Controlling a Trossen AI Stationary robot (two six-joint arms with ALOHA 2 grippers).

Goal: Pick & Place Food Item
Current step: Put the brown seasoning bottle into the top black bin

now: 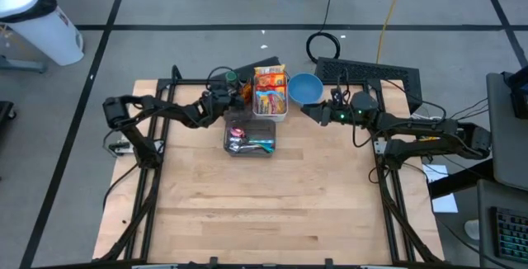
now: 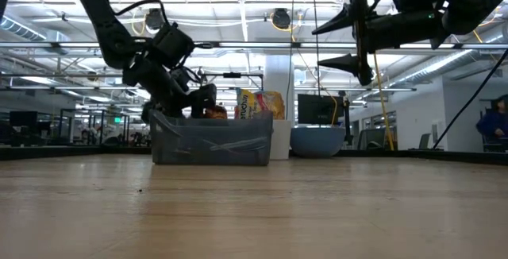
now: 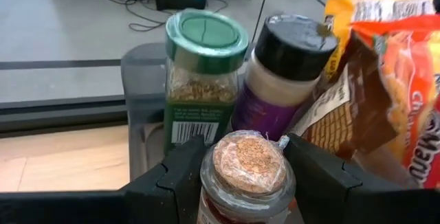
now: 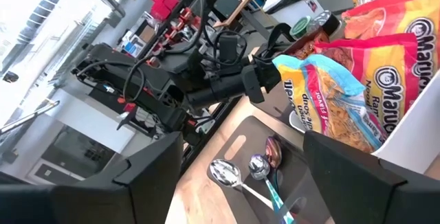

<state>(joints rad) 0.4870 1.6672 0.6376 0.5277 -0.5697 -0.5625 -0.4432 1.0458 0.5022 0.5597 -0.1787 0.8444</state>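
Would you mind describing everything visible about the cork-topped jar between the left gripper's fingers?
The cork-topped jar looks like clear glass, round, closed by a speckled brown cork stopper. It stands upright between the left gripper's two dark fingers, which sit against its sides. Its contents cannot be made out. Just behind it stand a green-lidded spice jar and a black-capped shaker, with noodle packets beside them.
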